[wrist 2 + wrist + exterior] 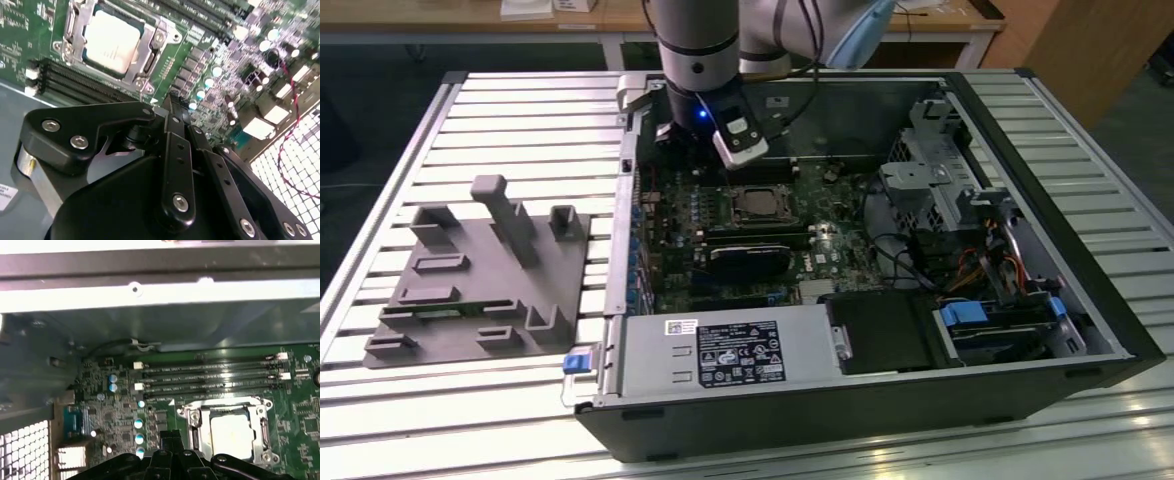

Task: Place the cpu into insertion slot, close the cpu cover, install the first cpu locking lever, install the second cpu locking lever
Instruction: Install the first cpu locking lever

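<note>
A grey block (480, 270) with posts and grooves sits on the slatted metal worktop (400, 420) at the exterior view's left. Next to it lies the open computer case (881, 410). A blue tab (578, 362) sticks out at its near corner. Beside the tab are a small white sticker (683, 326) and a big black and white label (736, 354). The label has tiny print and little signs that I cannot read.

The arm (700, 50) reaches down into the case over the green board (834, 250). In the second wrist view its fingers (176, 145) are pressed together. They hold nothing. The cpu (111, 41) lies flat in the insertion slot (186, 412), a bit apart from the fingertips. The cpu cover (146, 44) lies down over it, and the grey cpu face shows through its window. Long black memory slots (210, 375) run just beside the slot.

At the exterior view's right are coloured cables (994, 265) and a box with a blue handle (974, 318).
</note>
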